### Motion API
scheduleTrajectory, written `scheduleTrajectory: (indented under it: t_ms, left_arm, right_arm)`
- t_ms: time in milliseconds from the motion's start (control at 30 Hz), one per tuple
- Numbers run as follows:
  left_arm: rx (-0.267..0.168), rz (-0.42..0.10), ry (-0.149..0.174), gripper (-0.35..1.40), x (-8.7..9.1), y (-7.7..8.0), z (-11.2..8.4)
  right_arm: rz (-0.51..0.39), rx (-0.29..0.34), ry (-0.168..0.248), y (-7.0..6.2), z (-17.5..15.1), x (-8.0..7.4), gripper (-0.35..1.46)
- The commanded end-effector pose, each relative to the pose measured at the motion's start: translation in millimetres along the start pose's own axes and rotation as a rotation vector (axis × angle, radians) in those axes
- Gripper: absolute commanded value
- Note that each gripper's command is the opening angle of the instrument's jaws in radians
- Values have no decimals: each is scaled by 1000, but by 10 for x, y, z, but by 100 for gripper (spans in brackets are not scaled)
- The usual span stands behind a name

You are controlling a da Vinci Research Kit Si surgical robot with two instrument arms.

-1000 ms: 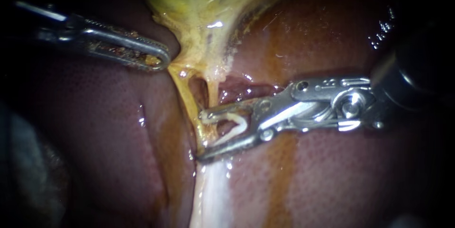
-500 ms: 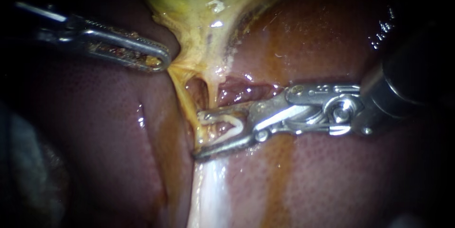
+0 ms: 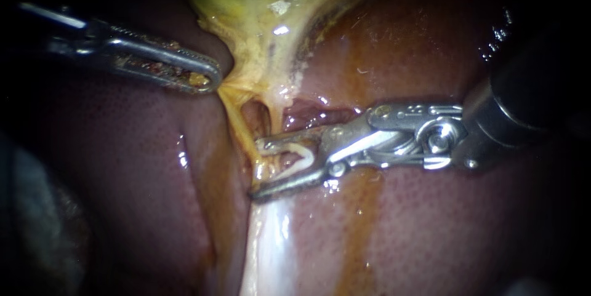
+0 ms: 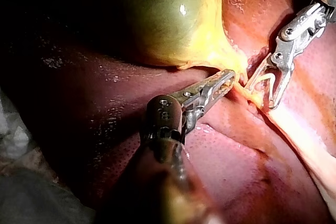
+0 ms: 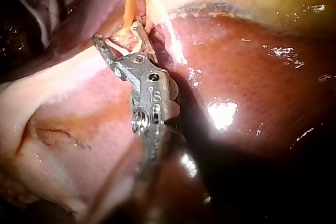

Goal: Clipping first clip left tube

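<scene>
Listener: Instruments first, please. Where are they?

Describer: Left instrument [image 3: 209,79] comes in from the left, and its shaft fades into darkness. Its claw is pressed together on a fold of yellow tissue [image 3: 237,90] at the neck of the gallbladder [image 3: 258,7], and the fold tents toward it. Right instrument [image 3: 259,168] comes in from the right over the liver [image 3: 431,228], its dark shaft cut off at the edge.

Listener: And its claw?

Describer: Its two halves stand well apart, clamped on a white clip [image 3: 306,156] shaped like a V (point toward the hinge). The left tube [image 3: 241,125], a thin yellow strand running down from the gallbladder's neck, passes between the clip's legs near the claw's tips.

Listener: Anything unclear?

Describer: The clip's lower leg is partly hidden by tissue, so I cannot tell whether its ends reach past the tube. A second strand [image 3: 275,117], just beside the left tube across a small gap, disappears behind the claw's upper half. In the right wrist view the claw's tips sink into tissue and the clip barely shows. A grey blur [image 3: 37,222] at the endoscope view's left edge cannot be identified.
</scene>
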Motion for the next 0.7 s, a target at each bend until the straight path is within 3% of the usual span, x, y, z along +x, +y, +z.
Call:
scheduleTrajectory:
  t_ms: [33,700]
  left_arm:
    - [0,0,0,-35,0,0,0]
    - [0,0,0,-35,0,1,0]
  right_arm:
    - [1,-3,2,0,0,1,50]
    - [-8,-36,25,10,-6,14,50]
